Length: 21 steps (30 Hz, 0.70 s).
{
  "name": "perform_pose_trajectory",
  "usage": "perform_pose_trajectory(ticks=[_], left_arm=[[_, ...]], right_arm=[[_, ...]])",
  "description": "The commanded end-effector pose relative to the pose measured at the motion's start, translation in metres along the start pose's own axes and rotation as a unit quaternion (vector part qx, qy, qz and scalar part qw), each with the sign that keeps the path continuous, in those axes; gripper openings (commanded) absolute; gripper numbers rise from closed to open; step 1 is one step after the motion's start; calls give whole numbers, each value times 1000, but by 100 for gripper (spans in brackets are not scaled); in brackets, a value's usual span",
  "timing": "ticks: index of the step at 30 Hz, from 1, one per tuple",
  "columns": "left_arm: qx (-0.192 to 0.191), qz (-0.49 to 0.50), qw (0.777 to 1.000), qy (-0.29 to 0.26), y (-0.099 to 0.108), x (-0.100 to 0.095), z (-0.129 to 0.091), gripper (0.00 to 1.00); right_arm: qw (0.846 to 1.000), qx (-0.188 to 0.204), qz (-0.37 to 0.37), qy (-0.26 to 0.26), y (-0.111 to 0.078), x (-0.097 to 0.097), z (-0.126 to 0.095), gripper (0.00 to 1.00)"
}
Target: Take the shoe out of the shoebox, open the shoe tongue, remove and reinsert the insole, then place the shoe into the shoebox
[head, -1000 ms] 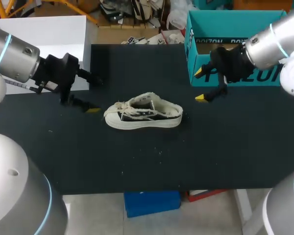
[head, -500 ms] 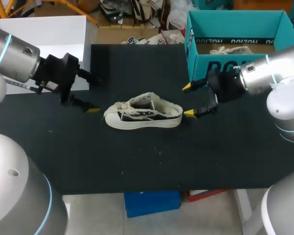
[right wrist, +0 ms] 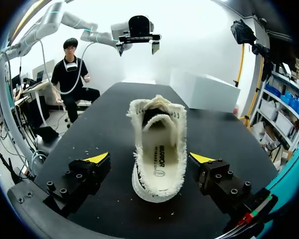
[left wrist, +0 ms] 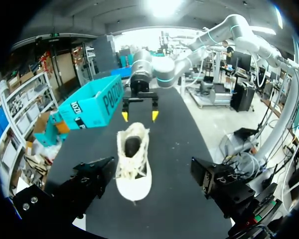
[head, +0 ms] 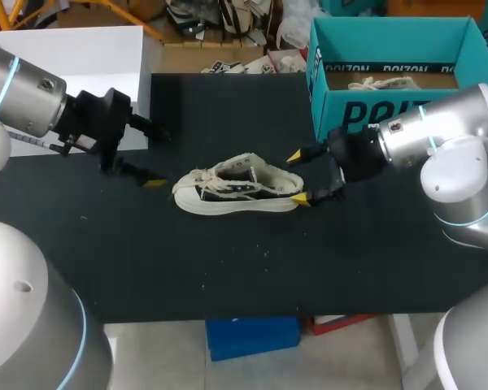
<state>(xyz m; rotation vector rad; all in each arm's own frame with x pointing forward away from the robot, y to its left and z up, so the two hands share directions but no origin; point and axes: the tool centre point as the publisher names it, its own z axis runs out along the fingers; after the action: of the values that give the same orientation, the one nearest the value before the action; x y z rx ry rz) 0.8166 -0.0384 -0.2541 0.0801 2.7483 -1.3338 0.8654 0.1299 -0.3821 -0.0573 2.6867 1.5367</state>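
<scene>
Nearest me the black table point(head: 228, 268) lies bare, and just past that stretch the shoe point(head: 237, 192) stands on its sole in the middle of the table, out of the shoebox, with its toe towards my left and its heel towards my right. It is a low canvas shoe, dark on the side, with a pale sole and frayed cream edging round the opening. My right gripper point(head: 298, 177) is at the heel end, its fingers spread wide with one yellow tip on either side of the heel. My right wrist view shows the shoe point(right wrist: 158, 149) running away from the gripper point(right wrist: 149, 158) heel first, with a strip of table between each tip and the shoe's side, so nothing is clamped. In that view the insole point(right wrist: 159, 167) shows lying inside the heel, and the tongue point(right wrist: 157, 122) stands up beyond it. My left gripper point(head: 156, 156) hangs off the toe end, its fingers also wide apart and holding nothing. In my left wrist view the toe of the shoe point(left wrist: 133, 159) points at the gap between my two dark fingers point(left wrist: 92, 179), clear of both, with my right gripper point(left wrist: 138, 115) beyond the heel. Farther back, at the table's far right, stands the teal shoebox point(head: 390, 114), open at the top, with a second pale shoe point(head: 388, 82) inside. At the far left sits a white box point(head: 73, 49).
</scene>
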Motion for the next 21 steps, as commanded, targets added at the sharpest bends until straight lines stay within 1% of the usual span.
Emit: perform_pose_trajectory(ticks=[1, 9, 14, 21], left_arm=[[0, 1, 1000, -2, 1, 1, 1, 100], [0, 1, 1000, -2, 1, 1, 1, 100], [0, 1, 1000, -2, 1, 1, 1, 100], [0, 1, 1000, -2, 1, 1, 1, 100]], right_arm=[[1000, -5, 2, 5, -7, -11, 17, 100], [1000, -11, 11, 2, -18, -15, 22, 100], [1000, -12, 13, 0, -19, -17, 23, 100], [1000, -18, 19, -2, -23, -17, 30, 100]])
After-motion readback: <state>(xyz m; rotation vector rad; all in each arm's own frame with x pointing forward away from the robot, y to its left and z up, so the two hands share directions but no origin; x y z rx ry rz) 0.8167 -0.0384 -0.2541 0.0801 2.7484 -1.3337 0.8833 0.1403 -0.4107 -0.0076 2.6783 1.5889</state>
